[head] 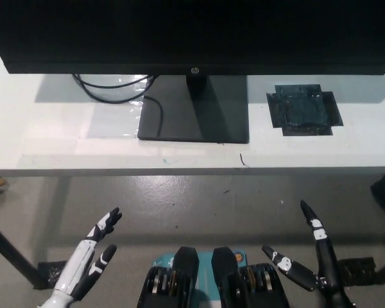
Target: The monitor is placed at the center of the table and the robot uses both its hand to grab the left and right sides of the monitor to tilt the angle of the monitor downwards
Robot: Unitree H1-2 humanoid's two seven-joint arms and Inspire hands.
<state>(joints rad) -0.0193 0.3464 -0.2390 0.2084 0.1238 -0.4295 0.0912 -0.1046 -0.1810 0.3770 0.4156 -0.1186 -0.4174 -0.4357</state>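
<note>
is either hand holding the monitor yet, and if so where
Nothing is held. The left hand and right hand are both open, fingers spread, low over the floor in front of the table, apart from the monitor.

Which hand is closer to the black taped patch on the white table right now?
Right. The black right hand hangs open below the black taped patch, short of the table edge. The white left hand, also open, sits far across at lower left.

An office or a lab workplace is suggested. A wide black flat monitor (192, 35) on a rectangular black base is carried by a plain white desk (45, 144), black cables (112, 90) are looped behind it, and a bare grey concrete floor (199, 205) is seen below.
</note>
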